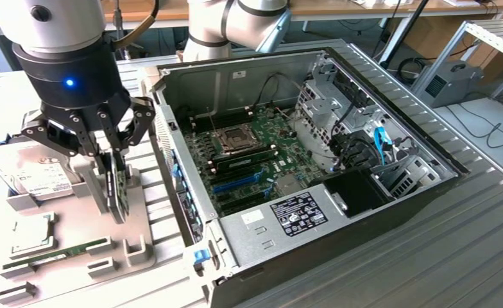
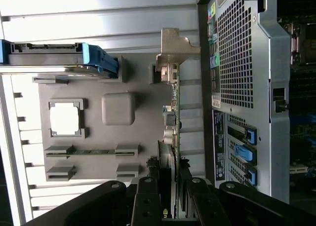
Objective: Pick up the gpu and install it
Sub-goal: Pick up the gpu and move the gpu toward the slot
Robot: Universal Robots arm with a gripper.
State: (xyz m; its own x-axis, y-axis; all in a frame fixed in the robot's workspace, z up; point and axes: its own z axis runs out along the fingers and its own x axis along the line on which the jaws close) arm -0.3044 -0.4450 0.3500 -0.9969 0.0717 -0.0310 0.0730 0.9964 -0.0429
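The gripper (image 1: 115, 176) stands straight down over the holder (image 1: 140, 247), just outside the case (image 1: 234, 224). Its fingers look closed on the gpu (image 1: 117, 199), one on each flat face. The card hangs on edge above its slot in the holder, parallel to the nearest case wall. It has left the slot.

Hanging on edge suits the grip: both faces are exposed, so the fingers can pinch the thin board from above. In the wrist view the gripper (image 2: 174, 186) holds the gpu (image 2: 176, 132) at the end away from the bracket (image 2: 173, 51), which sticks out free.

Room is tight on the case side, where the wall rises just beside the card. On the side away from the case, the hard drive (image 1: 33, 173) and memory stick (image 1: 59, 252) sit apart from the card. Nothing hangs over the card but the arm itself.

The case lies open on top, with the motherboard (image 1: 260, 154) and its blue slots (image 1: 234, 183) exposed near the wall closest to the holder. Cables and drive cages crowd the far side.
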